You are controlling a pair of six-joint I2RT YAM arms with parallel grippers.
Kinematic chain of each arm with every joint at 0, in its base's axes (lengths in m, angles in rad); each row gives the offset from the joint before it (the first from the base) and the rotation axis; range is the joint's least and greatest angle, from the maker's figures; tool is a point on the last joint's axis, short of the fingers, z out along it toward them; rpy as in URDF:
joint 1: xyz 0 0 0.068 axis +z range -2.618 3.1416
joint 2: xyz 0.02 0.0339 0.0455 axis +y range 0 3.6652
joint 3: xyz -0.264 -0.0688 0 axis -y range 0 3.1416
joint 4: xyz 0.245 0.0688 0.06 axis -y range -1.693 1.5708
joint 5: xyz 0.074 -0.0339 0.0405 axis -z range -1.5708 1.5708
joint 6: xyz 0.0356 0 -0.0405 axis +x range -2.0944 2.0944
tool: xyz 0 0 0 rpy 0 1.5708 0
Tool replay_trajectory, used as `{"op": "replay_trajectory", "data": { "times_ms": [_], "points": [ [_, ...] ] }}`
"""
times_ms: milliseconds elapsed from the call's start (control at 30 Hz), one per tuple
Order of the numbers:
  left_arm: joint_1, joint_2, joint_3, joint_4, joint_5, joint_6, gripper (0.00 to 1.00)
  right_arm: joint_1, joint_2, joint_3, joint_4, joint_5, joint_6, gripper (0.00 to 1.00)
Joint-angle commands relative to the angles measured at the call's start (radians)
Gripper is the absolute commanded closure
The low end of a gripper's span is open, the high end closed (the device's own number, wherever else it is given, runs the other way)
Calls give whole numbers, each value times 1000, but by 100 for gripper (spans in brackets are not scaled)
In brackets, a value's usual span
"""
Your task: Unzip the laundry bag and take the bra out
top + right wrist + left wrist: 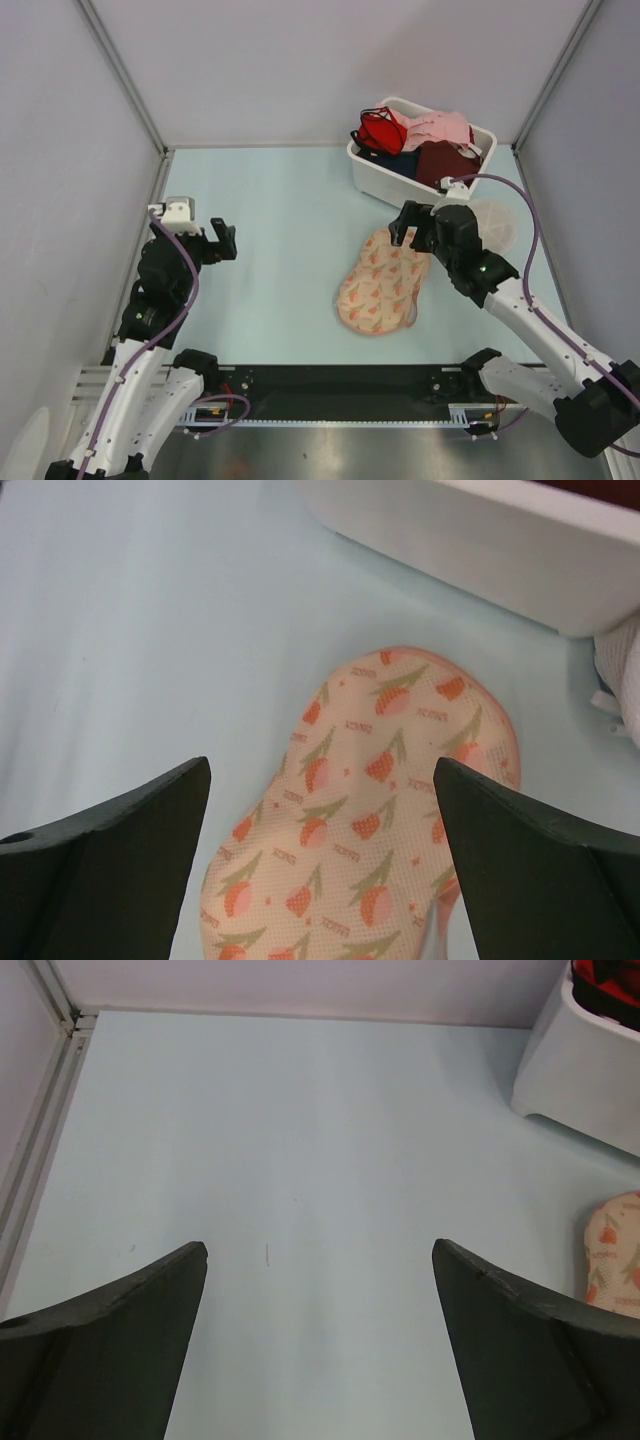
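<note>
Pale blue-green counter (280,200) enclosed by grey walls, with the peanut-shaped, peach-cream padded laundry bag printed with orange-red flowers (380,282) lying flat right of centre, just in front of a white plastic bin of garments (372,176) and beside a round white mesh disc (497,226). Its long axis runs diagonally: one lobe points far-right toward the bin, the other near-left toward the arm bases. The right fingers (540,860) hang spread wide above the far lobe, holding nothing; the left fingers (120,1340), equally wide and empty, hover over bare counter well apart from the bag. No zip pull shows on the upper face, and the bra is not visible, presumably inside. Likely faults: a pinch that takes padded fabric rather than the pull, or the unpinned bag sliding on the smooth counter when tugged.
</note>
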Motion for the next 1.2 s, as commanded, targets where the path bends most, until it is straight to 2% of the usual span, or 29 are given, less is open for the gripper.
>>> {"op": "replay_trajectory", "data": {
  "times_ms": [0,167,367,700,900,1167],
  "points": [
    [8,0,-5,47,102,38,0,-26,20,31,-100,42,116,0],
    [8,9,-4,47,105,38,0,-46,28,-65,-157,28,240,0],
    [9,22,-1,45,119,36,0,-103,66,-166,-68,-35,314,0],
    [8,23,2,34,99,36,0,-93,353,-156,119,-132,312,1],
    [8,26,4,33,102,36,0,15,507,-58,199,-176,298,2],
    [8,20,2,30,99,36,0,146,784,236,225,-271,194,2]
  ]
}}
